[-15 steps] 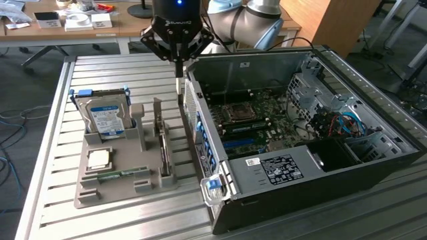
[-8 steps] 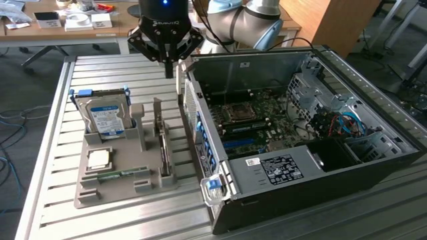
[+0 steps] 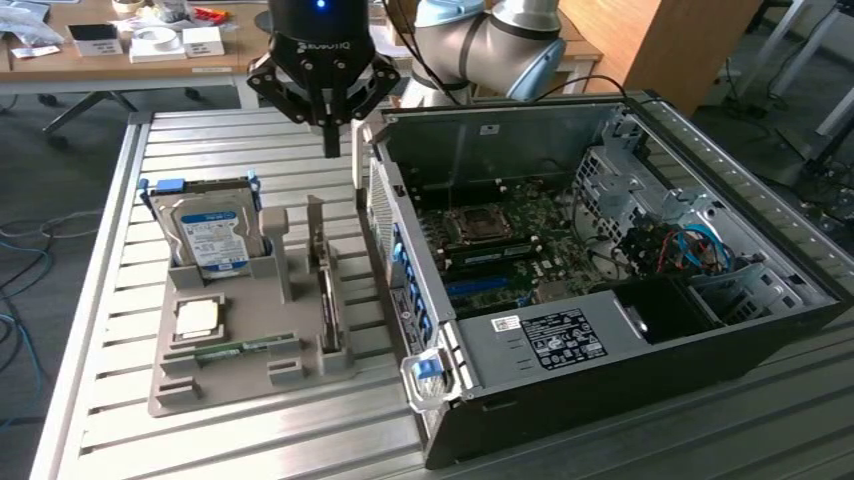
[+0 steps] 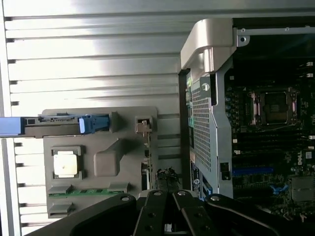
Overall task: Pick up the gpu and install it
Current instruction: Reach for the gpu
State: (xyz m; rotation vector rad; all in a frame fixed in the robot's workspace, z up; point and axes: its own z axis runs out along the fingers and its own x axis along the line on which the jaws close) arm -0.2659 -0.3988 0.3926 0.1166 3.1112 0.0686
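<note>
The gpu (image 3: 328,305) stands on edge in a slot of the grey holder tray (image 3: 227,385), a thin dark card with a pale bracket end (image 4: 143,127). My gripper (image 3: 330,148) hangs above the far end of the tray, just over the gpu's line, fingers shut together with nothing between them. In the wrist view the gripper (image 4: 167,201) looks down at the gpu (image 4: 145,164) beside the case wall. The open computer case (image 3: 747,340) lies on its side at the exterior view's right, its motherboard (image 3: 514,235) exposed.
The tray also holds an upright silver hard drive (image 3: 203,238) with a blue label, a processor (image 3: 198,318) and a green memory stick (image 3: 247,348). The case's rear panel (image 3: 400,270) stands close beside the gpu. Everything rests on a slatted metal table (image 3: 107,300).
</note>
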